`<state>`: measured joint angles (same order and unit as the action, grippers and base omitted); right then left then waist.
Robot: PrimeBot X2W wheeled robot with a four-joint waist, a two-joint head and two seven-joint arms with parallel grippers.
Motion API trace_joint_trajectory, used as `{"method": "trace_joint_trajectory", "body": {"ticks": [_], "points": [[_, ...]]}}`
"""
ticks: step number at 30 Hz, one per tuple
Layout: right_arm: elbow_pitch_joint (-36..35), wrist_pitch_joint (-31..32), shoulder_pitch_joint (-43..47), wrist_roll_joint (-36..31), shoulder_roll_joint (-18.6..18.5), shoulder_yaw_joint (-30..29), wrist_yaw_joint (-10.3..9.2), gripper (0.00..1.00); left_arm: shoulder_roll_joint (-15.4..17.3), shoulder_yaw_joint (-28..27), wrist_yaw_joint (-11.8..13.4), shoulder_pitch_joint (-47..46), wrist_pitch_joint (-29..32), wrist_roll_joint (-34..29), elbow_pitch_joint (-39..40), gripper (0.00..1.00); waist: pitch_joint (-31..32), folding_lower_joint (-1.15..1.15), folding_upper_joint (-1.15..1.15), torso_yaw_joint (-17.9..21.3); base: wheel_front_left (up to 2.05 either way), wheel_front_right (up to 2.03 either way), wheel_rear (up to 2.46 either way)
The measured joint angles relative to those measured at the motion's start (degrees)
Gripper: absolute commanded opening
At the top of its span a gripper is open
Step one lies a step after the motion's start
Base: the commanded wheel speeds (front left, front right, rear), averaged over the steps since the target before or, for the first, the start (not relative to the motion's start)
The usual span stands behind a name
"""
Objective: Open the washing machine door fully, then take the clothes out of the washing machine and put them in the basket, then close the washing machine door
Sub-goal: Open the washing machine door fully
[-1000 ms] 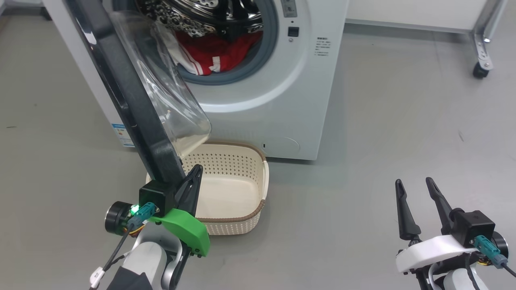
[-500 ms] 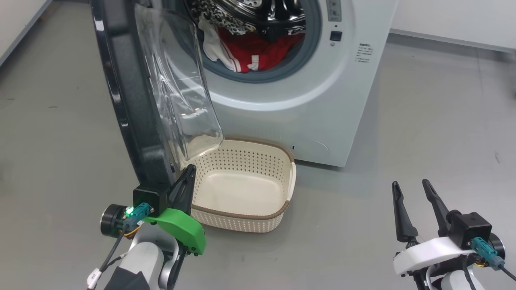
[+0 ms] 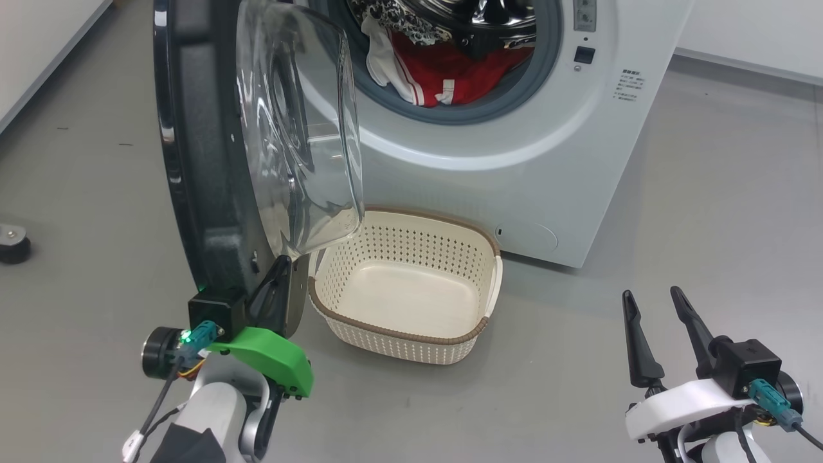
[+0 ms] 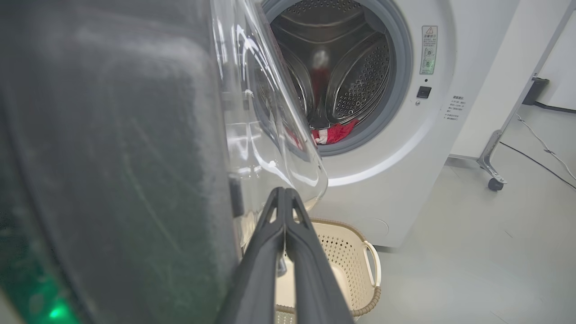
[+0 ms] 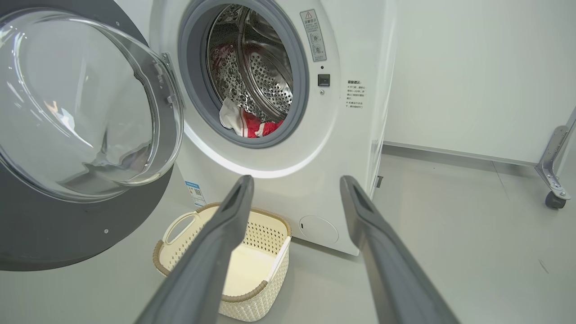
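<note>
Washing machine door (image 3: 206, 161) open beside left tool (image 3: 281, 262)

Since 1 sec ago the washing machine door (image 3: 206, 161) has swung wider. Its lower edge was over the left rear corner of the basket (image 3: 411, 337); now it still overlaps it a little. The left gripper (image 3: 280, 265), fingers pressed together, went w/ the door: tip was above the basket's left side, now just outside its left rim. Head cam turned too, so the basket sits further right in view.
</note>
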<state>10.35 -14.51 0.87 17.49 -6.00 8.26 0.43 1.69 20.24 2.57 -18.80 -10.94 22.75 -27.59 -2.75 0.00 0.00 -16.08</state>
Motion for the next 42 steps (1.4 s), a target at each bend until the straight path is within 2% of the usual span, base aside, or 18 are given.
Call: {"method": "trace_joint_trajectory", "body": {"ticks": [23, 32, 42], "points": [[0.14, 0.0, -0.42, -1.08, -1.02, 0.32, 0.63, 1.0, 2.37, -7.59, 1.69, -0.34, -1.74, 3.63, 0.31, 0.0, -4.91, 0.0, 0.0, -1.45, 0.0, 0.0, 0.0], [-0.21, 0.08, -1.83, -2.19, -2.19, 0.73, 1.03, 1.0, 4.47, -12.83, 1.97, -2.13, -2.25, 5.69, 0.73, 0.0, -8.18, 0.0, 0.0, -2.0, 0.0, 0.0, 0.0], [-1.47, 1.43, -3.79, -3.27, -3.76, 1.32, 1.51, 1.0, 8.55, -19.9, 2.79, -3.12, -2.52, 8.04, 0.62, 0.0, -12.73, 0.0, 0.0, -1.98, 0.0, 0.0, 0.0]]}}
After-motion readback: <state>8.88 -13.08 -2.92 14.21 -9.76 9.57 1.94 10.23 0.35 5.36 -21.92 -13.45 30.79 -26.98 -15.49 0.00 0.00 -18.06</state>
